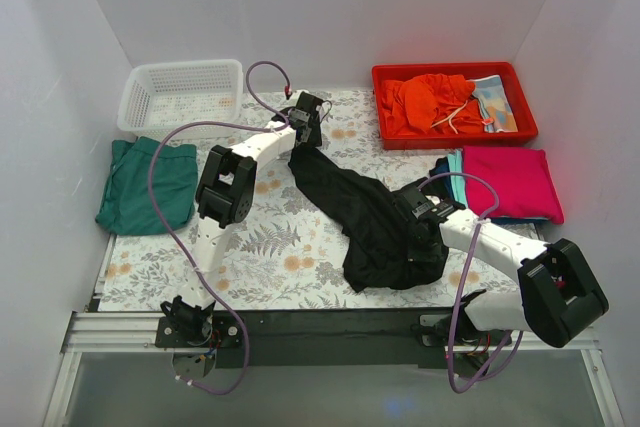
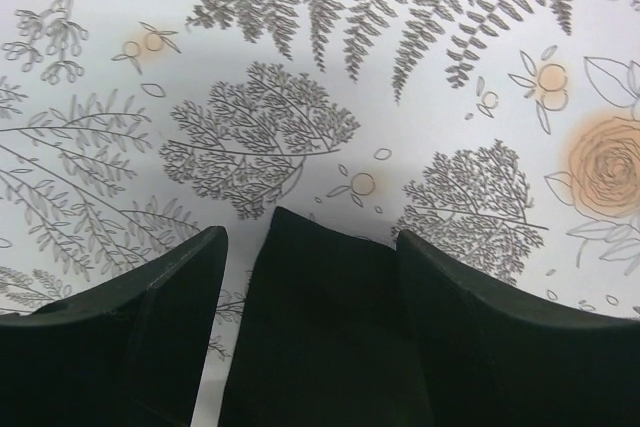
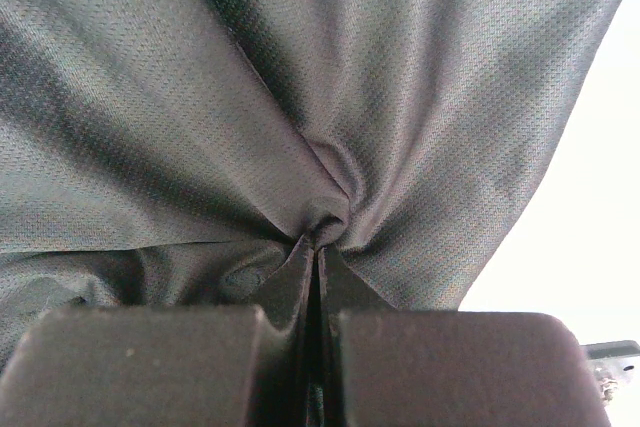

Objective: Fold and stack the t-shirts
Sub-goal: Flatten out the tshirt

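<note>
the black shirt (image 1: 370, 222) is left unfolded at centre frame, clamped in the closed right hand (image 3: 318, 257), one corner lying between the fingers of the wide-open left hand (image 2: 310, 239), while folded shirts (image 1: 510, 182) are stacked at right.

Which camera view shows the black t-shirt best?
The top external view: there the whole black t-shirt lies crumpled across the table cover. The left wrist view shows only one corner between the fingers of the open left claw. The right wrist view shows only a bunch of cloth pinched in the shut right claw.
</note>
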Controlling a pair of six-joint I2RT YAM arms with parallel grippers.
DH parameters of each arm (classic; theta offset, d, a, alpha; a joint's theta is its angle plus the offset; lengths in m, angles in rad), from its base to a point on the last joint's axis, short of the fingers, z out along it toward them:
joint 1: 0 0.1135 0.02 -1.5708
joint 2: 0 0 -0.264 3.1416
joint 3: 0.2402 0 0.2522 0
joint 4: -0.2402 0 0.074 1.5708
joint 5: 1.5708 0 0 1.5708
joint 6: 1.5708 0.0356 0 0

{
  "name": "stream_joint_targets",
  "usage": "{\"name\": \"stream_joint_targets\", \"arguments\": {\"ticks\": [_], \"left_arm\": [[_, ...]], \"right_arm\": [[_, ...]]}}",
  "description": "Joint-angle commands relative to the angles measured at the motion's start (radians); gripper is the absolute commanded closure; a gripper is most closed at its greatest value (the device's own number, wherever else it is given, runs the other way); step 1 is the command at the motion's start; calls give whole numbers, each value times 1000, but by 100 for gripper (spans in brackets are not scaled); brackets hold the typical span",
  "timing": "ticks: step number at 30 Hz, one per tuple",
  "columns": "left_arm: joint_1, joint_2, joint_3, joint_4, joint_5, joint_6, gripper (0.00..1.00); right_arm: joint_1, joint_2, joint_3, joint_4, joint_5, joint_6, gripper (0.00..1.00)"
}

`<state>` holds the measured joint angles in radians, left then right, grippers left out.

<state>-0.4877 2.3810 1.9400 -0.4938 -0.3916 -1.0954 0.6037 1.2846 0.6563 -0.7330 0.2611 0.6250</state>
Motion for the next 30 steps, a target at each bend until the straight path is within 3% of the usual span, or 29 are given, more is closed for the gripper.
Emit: {"name": "stream_joint_targets", "arguments": {"ticks": [1,7,10,16,21,24,25,30], "left_arm": [[6,-19,27,-9,-92,12,33],[8,12,51,-21,-69,20,34],[9,52,97,-64,-35,17,44],[8,67,120,-110,20,29,79],[9,44,94,-135,34,32,80],[9,21,62,-132,27,37,90],[9,12,56,-132,22,38,100],[9,-43,34,-134,-22,40,100]], "right_arm": [[8,16,-12,1,-29,16,99],[8,24,-12,6,-31,18,99],[8,19,-15,6,-31,22,99],[10,15,-23,4,-31,35,99],[10,19,-20,7,-28,42,99],[10,27,-18,10,-26,44,99],[10,27,-17,12,-26,45,99],[13,33,2,12,-20,44,99]]}}
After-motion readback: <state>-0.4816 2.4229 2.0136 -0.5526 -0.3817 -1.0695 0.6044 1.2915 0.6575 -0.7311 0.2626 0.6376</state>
